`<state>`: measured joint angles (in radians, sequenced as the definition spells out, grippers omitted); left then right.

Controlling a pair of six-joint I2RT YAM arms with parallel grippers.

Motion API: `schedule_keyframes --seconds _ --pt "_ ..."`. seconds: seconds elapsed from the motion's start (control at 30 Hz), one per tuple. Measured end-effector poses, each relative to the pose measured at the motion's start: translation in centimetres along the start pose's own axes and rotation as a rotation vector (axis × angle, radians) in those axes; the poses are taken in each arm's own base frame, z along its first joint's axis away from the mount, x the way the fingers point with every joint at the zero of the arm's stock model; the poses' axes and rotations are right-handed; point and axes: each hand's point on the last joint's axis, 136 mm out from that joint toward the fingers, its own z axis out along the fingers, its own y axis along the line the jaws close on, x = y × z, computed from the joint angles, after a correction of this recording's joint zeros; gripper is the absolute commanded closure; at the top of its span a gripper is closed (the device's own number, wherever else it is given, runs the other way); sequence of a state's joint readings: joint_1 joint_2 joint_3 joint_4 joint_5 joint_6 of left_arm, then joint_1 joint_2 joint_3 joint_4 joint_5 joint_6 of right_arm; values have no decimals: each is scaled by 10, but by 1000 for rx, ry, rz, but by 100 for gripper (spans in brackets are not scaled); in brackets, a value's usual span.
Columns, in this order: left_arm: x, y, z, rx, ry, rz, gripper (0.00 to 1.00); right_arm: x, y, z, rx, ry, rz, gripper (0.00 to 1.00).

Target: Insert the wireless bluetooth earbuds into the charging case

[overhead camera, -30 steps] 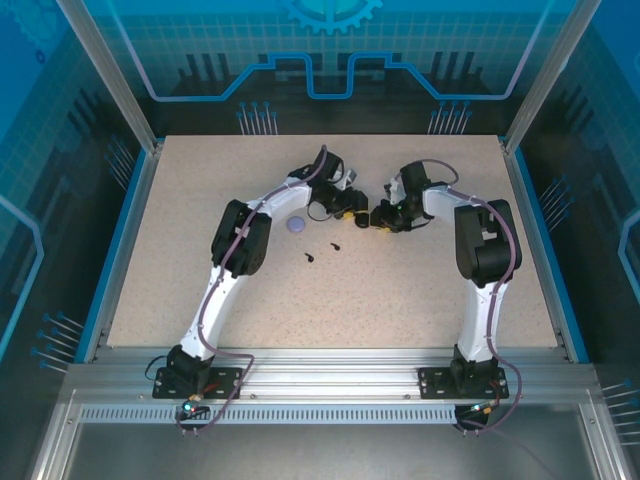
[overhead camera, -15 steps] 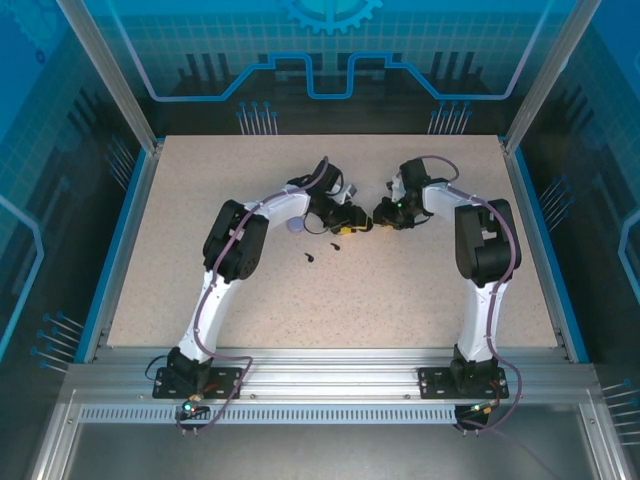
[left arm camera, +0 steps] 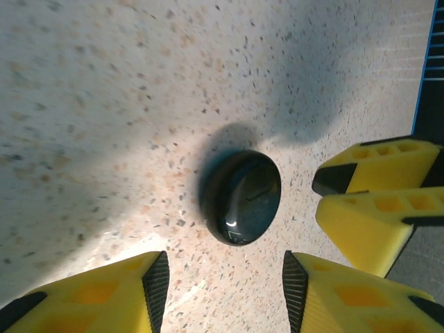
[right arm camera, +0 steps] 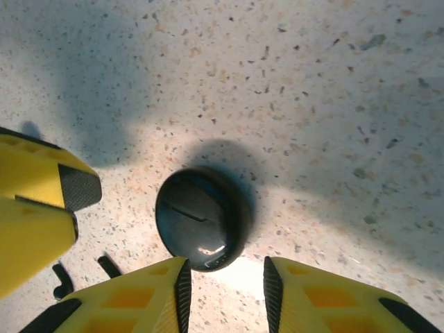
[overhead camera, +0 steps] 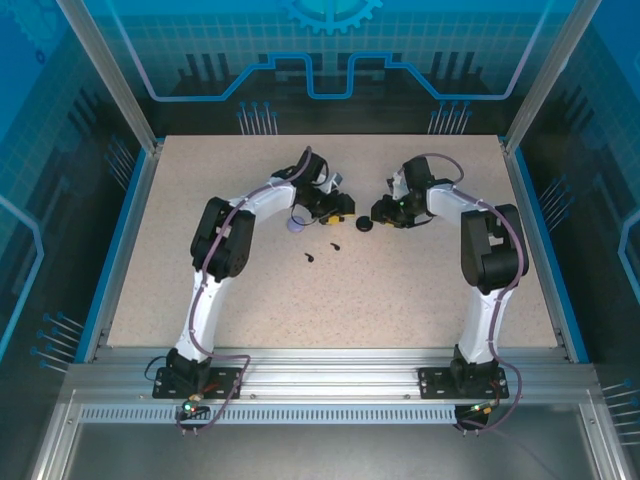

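A closed round black charging case [overhead camera: 365, 224] lies on the table between my two grippers. In the left wrist view the case [left arm camera: 241, 198] sits just beyond my left gripper [left arm camera: 225, 291], which is open and empty. The right wrist view has the case [right arm camera: 202, 217] just ahead of my right gripper [right arm camera: 223, 291], also open, its left fingertip close to the case rim. Two tiny black earbuds [overhead camera: 334, 246] [overhead camera: 310, 258] lie loose on the table nearer the arm bases. Beside my left fingers, one earbud [right arm camera: 107, 266] peeks out.
A pale lavender round case [overhead camera: 293, 225] rests beside the left arm's wrist. The right gripper's yellow fingers [left arm camera: 374, 187] stand close to the right of the black case, facing the left gripper [overhead camera: 340, 211]. Speckled tabletop [overhead camera: 420, 290] spreads toward the front.
Both grippers have drawn apart, the left one pulling back to the left. The black case now lies free on the table between them.
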<state>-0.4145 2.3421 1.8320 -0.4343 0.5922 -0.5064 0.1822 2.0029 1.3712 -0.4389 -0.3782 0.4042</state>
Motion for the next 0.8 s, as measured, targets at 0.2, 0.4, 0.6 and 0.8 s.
schedule_keyframes --seconds 0.2,0.4,0.6,0.8 --pt "-5 -5 0 20 -16 -22 49 -5 5 3 -31 5 12 64" --pt "-8 -8 5 50 -22 -36 49 -4 1 14 -39 27 31 65" --pt "-9 -10 7 65 -24 -45 49 -2 -2 20 -42 42 45 71" --pt "-5 -6 16 66 -5 -49 50 -1 -1 23 -54 50 58 78"
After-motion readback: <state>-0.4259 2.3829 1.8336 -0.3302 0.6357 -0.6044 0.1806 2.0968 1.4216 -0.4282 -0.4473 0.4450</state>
